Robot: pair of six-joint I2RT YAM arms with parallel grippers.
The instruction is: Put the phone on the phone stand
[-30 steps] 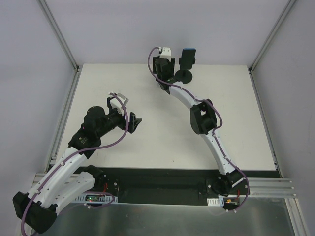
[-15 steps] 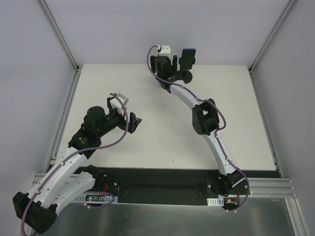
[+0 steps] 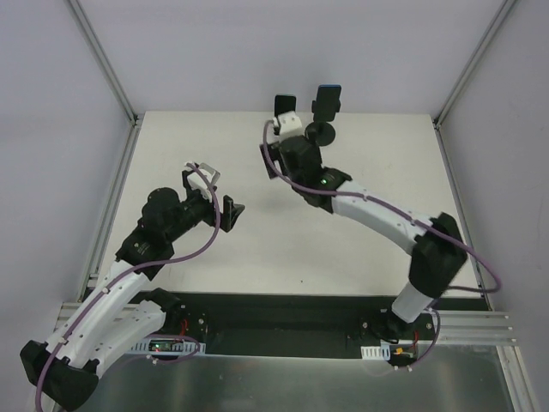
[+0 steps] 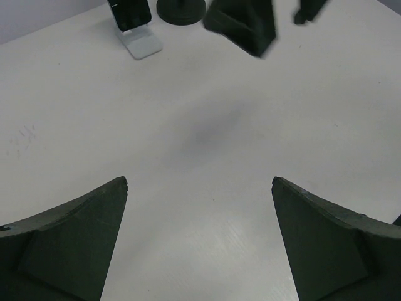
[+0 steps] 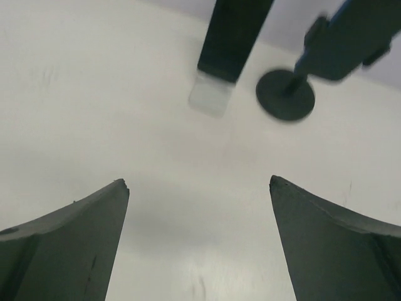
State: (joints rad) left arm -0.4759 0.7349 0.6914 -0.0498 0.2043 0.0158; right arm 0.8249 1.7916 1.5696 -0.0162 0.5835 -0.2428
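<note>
Phone (image 3: 327, 99) sits clamped on the black stand (image 3: 322, 131) at the far edge of the table (image 3: 171, 146). Its long axis is upright, top edge up, leaning a touch; which face looks our way I can't tell. Placement looks done, I'd say. Right gripper (image 5: 198, 182) is spread wide, holding nothing, apart from the black stand on its near side. Left gripper (image 4: 199, 182) is likewise gaping and empty, well away over mid-table. Next move, by my reckoning — bring the right arm home without clipping the black stand or the second phone (image 5: 233, 34) on its silver stand (image 5: 210, 97) just beside.
</note>
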